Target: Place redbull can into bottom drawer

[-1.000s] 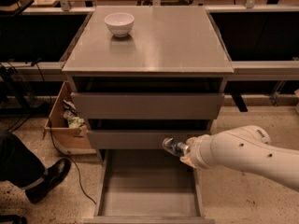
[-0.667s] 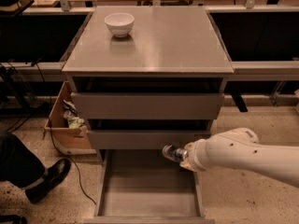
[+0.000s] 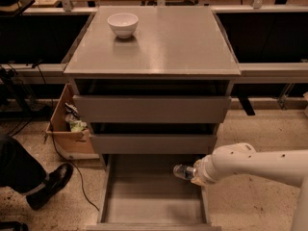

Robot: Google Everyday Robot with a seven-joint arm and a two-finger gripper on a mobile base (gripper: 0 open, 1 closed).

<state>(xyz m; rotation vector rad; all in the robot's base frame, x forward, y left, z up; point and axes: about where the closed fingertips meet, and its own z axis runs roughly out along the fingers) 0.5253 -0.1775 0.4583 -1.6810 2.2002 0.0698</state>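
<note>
The bottom drawer [image 3: 149, 203] is pulled out at the foot of the grey cabinet, a wide shallow tray with a bare floor. My white arm reaches in from the right. The gripper [image 3: 191, 172] is at the drawer's right side, just under the middle drawer's front, shut on the redbull can [image 3: 183, 171]. The small silver can lies on its side, pointing left over the drawer's back right part. The fingers are mostly hidden behind the wrist.
A white bowl [image 3: 122, 24] stands on the cabinet top [image 3: 168, 42] at the back left. The two upper drawers [image 3: 151, 109] are partly open. A cardboard box [image 3: 70, 129] of clutter and a person's black shoe [image 3: 48, 184] are on the floor at the left.
The arm has moved down with the can, bringing it lower over the bottom drawer's right side. Nothing else has moved.
</note>
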